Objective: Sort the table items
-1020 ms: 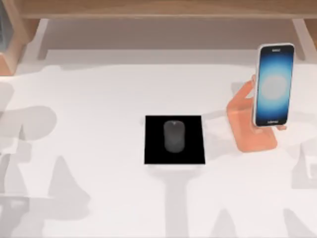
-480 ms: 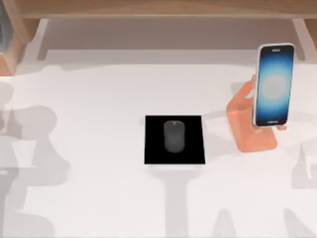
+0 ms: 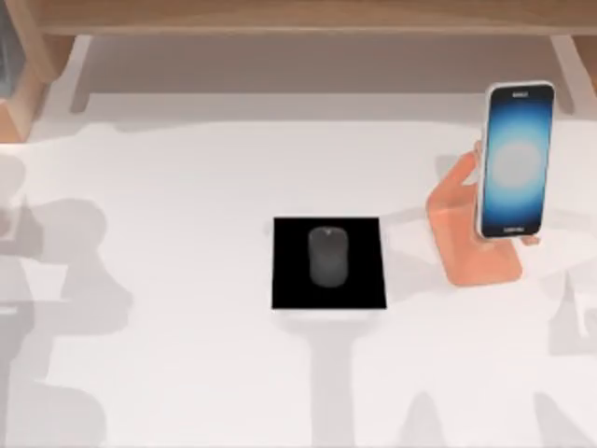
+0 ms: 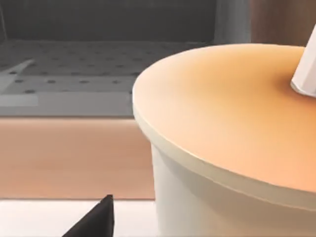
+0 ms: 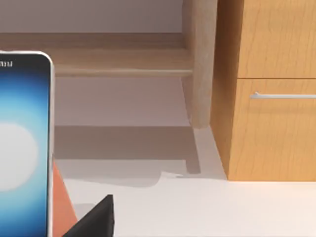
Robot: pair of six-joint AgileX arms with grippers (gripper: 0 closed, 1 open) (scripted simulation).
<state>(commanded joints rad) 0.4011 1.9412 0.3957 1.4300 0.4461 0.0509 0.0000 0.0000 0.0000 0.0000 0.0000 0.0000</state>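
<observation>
- Mouse (image 3: pixel 328 256): seen lying flat on a black pad (image 3: pixel 289 280), approx. mid-bench; nothing is touching it.
- Phone (image 3: pixel 516 161): propped upright on an orange stand (image 3: pixel 466 252) at the right of the bench (image 3: pixel 187 187), screen lit blue-white. It is also caught at the edge of the right wrist view (image 5: pixel 24 148), w/ a sliver of the orange stand beside it.
- Left claw (image 4: pixel 96 222): one dark finger tip is seen in the left wrist view, near a round orange-topped, white-sided object (image 4: pixel 237 138) that cannot be identified. Apart or together cannot be told.
- Right claw (image 5: pixel 96 219): one dark tip is seen in the right wrist view, near the phone, w/ a wooden drawer unit (image 5: pixel 271 98) beyond. Spread cannot be told either.
- Step in hand (judged): both items look already placed, mouse on pad and phone on stand, so sorting appears done or nearly so; arms are prob. off to the sides.
- Next move (judged): if anything is left, only a check that the phone sits stable on the stand and the mouse is centred; no grasp seems needed.
</observation>
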